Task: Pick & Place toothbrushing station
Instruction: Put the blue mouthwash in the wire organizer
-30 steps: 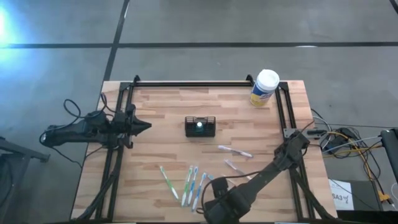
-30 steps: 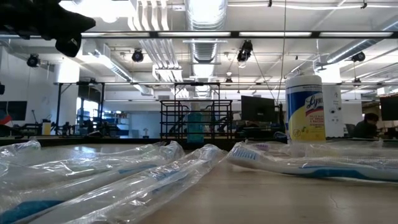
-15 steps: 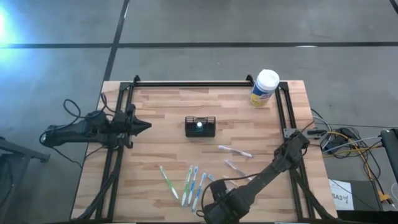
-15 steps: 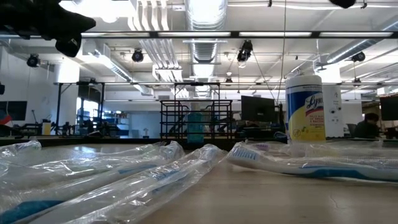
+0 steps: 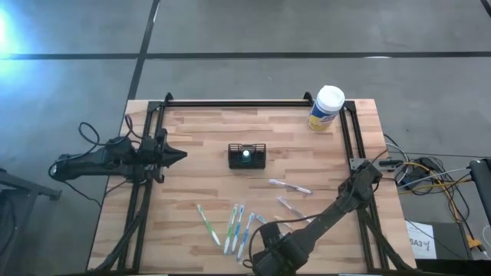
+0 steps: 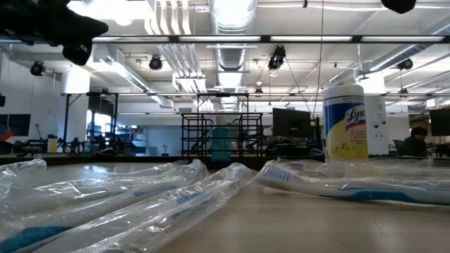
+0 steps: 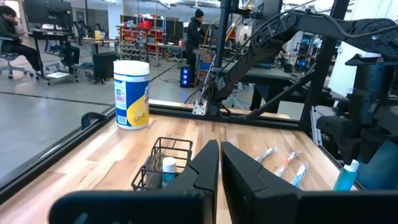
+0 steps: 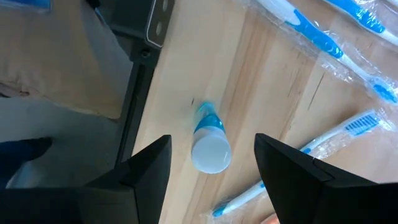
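Observation:
The black wire-mesh caddy (image 5: pixel 247 156) stands on its base at the table's middle, with a white-capped blue tube in it (image 7: pixel 168 169). My left gripper (image 5: pixel 181 156) is shut and empty, hovering left of the caddy and pointing at it (image 7: pixel 217 163). My right gripper (image 5: pixel 265 231) is open near the table's near edge, pointing down. Its fingers stand on either side of a small blue tube with a white cap (image 8: pixel 209 149), which stands upright on the table (image 7: pixel 346 177). I see no touch.
Several wrapped toothbrushes lie on the near half of the table (image 5: pixel 234 226), two more to the right (image 5: pixel 290 186). A yellow canister with a white lid (image 5: pixel 327 107) stands at the far right corner. Black frame rails (image 5: pixel 242 103) run along the table's edges.
A dark part of my right arm has come into the top right of the low view. The caddy, the tube and the toothbrushes have stayed where they were.

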Action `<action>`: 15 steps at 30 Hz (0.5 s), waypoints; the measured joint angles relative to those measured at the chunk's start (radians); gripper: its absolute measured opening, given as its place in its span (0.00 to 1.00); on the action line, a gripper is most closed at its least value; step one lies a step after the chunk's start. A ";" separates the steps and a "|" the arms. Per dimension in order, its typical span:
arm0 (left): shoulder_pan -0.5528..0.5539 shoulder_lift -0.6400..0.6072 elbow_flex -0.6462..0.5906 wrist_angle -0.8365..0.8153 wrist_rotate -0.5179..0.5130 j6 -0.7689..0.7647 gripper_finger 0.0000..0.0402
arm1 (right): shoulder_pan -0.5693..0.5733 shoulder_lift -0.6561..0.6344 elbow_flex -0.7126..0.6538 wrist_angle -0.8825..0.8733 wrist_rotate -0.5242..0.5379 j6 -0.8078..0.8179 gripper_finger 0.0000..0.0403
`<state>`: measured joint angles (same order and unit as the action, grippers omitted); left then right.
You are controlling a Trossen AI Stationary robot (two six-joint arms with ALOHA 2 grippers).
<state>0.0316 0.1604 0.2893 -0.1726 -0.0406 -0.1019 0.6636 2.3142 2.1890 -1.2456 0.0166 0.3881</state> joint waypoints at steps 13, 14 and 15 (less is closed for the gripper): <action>0.000 0.000 0.000 0.000 -0.001 0.001 0.06 | 0.000 -0.001 -0.038 0.039 -0.007 -0.004 0.56; 0.000 0.000 0.000 0.000 -0.001 0.002 0.06 | 0.000 -0.002 -0.044 0.046 -0.012 -0.004 0.56; 0.000 0.000 0.000 0.000 -0.001 0.003 0.06 | 0.000 -0.001 -0.048 0.049 -0.014 -0.004 0.56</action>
<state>0.0318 0.1604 0.2893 -0.1730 -0.0414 -0.0988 0.6636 2.3130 2.1410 -1.1964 0.0022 0.3844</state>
